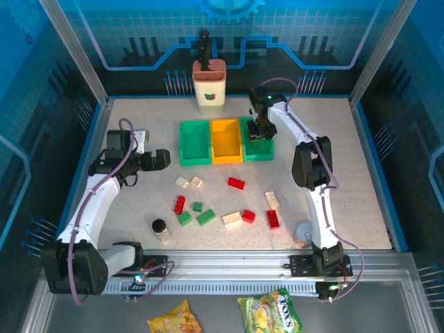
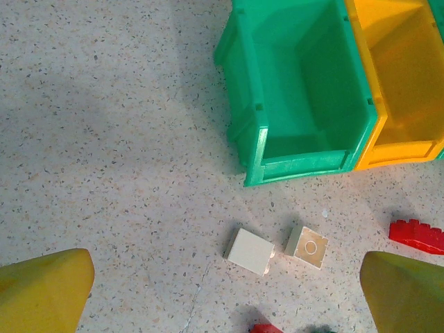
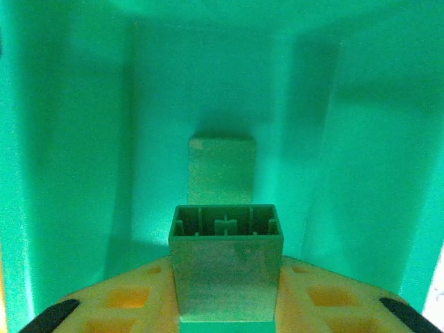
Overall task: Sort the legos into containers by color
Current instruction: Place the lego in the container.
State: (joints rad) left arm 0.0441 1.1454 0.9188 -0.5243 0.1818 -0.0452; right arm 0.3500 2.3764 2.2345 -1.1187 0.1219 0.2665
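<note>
My right gripper (image 1: 260, 132) hangs inside the right green container (image 1: 267, 154) and is shut on a green lego (image 3: 225, 267), held upright with its hollow underside facing the camera. This bin's green walls (image 3: 76, 139) surround the gripper (image 3: 225, 291). My left gripper (image 1: 164, 159) is open above the table, its yellow fingertips (image 2: 41, 291) wide apart. Two cream legos (image 2: 250, 251) (image 2: 306, 245) lie below it, just in front of the left green container (image 2: 298, 90). The orange-yellow container (image 1: 226, 140) stands between the two green ones. Several red, green and cream legos lie scattered on the table (image 1: 206, 217).
A tall cream holder (image 1: 208, 83) stands behind the bins. A black-capped jar (image 1: 160, 227) sits near the front left and a grey cup (image 1: 303, 234) at the front right by the right arm. A red lego (image 2: 416, 234) lies right of the cream pair.
</note>
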